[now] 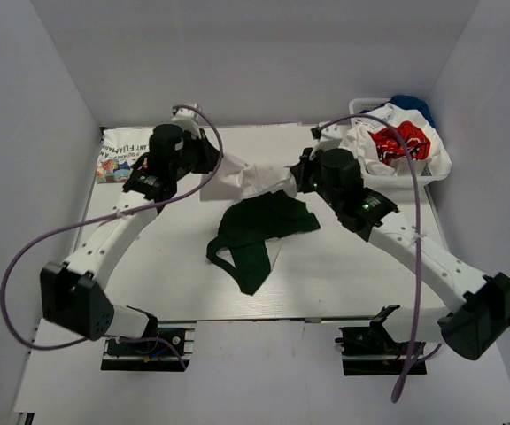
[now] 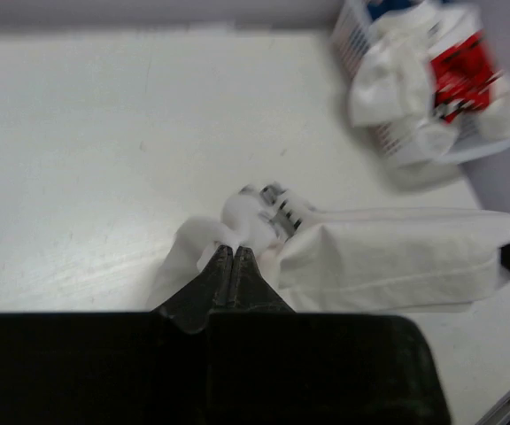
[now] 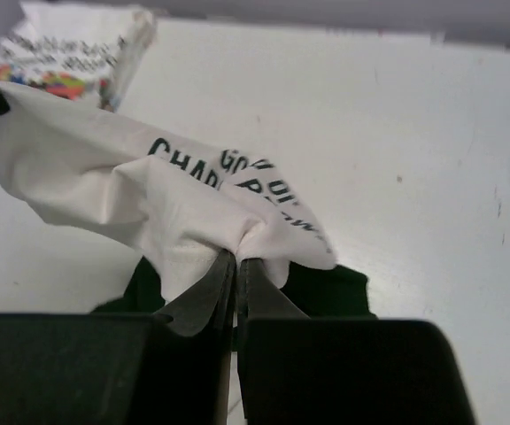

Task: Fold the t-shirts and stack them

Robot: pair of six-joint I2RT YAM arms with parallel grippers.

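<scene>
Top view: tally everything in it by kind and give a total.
T-shirts: 3 (white and dark green tee, folded colour-print tee, red-print tee)
Unclear kind: 1 (blue cloth)
Baskets: 1 (white mesh basket)
Grippers: 2 (left gripper, right gripper, both shut on the white and dark green tee)
Total: 7

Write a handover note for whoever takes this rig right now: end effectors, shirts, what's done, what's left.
Left end effector: shut on one end of the white and dark green t-shirt.
Right end effector: shut on its other end. The white part is stretched between them and the green part lies on the table.
Colourful-print t-shirt: far left corner, looks folded, so one is done.
Red-printed t-shirt: in the basket, far right, with more cloth.
Left: fold and stack the held shirt, then those in the basket.
</scene>
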